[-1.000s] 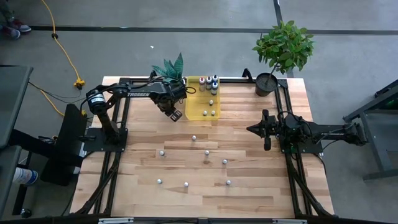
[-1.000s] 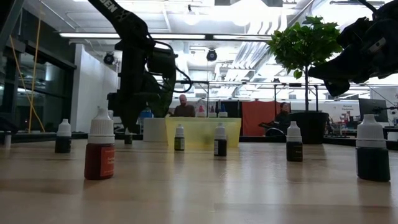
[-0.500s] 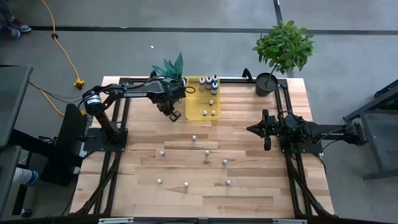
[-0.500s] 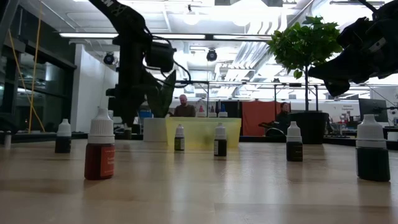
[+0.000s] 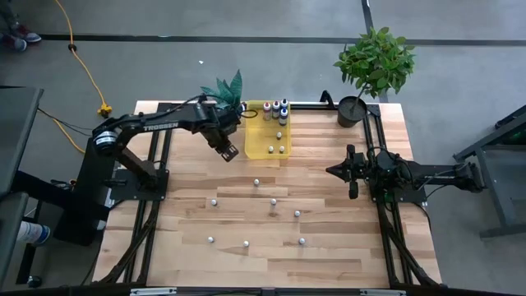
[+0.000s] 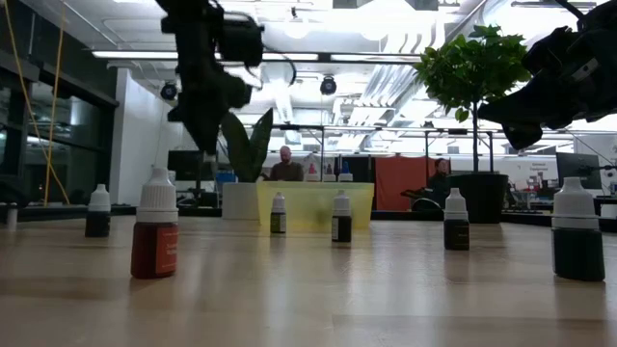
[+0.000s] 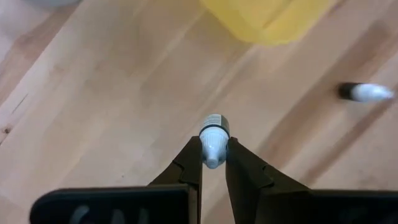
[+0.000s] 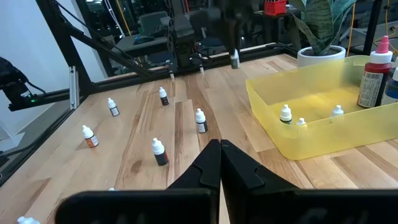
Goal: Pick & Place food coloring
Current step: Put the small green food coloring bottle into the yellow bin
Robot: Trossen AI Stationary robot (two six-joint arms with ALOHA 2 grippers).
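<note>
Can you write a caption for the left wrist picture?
Left gripper pinches a white-capped bottle above the wooden table.

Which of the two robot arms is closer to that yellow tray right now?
The left. Its gripper hangs just beside the yellow tray, fingers shut on a small bottle. The right gripper waits farther off, near the table's opposite side, fingers shut.

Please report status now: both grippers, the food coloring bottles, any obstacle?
Left gripper shut on a small bottle, raised beside yellow tray. Right gripper shut, waiting. Nothing in the way.
</note>
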